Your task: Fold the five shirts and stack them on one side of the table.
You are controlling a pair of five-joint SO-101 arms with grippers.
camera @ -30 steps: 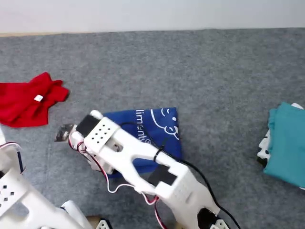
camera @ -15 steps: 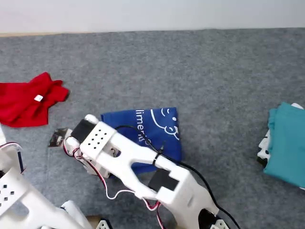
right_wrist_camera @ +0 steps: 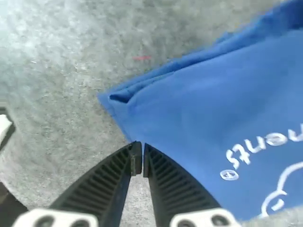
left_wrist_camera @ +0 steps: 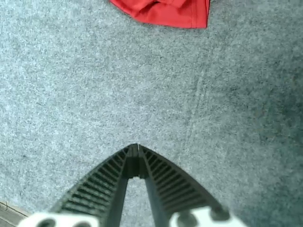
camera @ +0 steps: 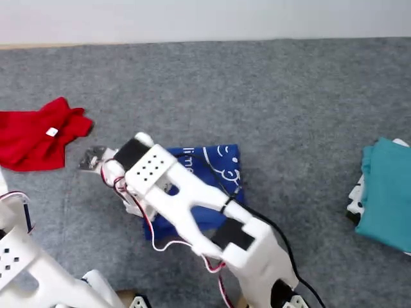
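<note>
Wide bare stretch of grey carpet-like tabletop (camera: 289,90) across the upper half and centre right of the high view. Folded blue cotton shirt with white print (camera: 221,168) at centre, flat and squared, lower part under the white right arm. Layered fold at one corner. Right pincer (right_wrist_camera: 137,156) pressed together, tips just at that shirt's edge; cannot tell whether any cloth is caught. Crumpled red shirt (camera: 35,138) at the left edge, well apart. Folded teal shirt (camera: 388,192) at the right edge, lying on a black-and-white garment (camera: 354,196). Left pincer (left_wrist_camera: 137,153) pressed together above bare tabletop, near the red shirt.
</note>
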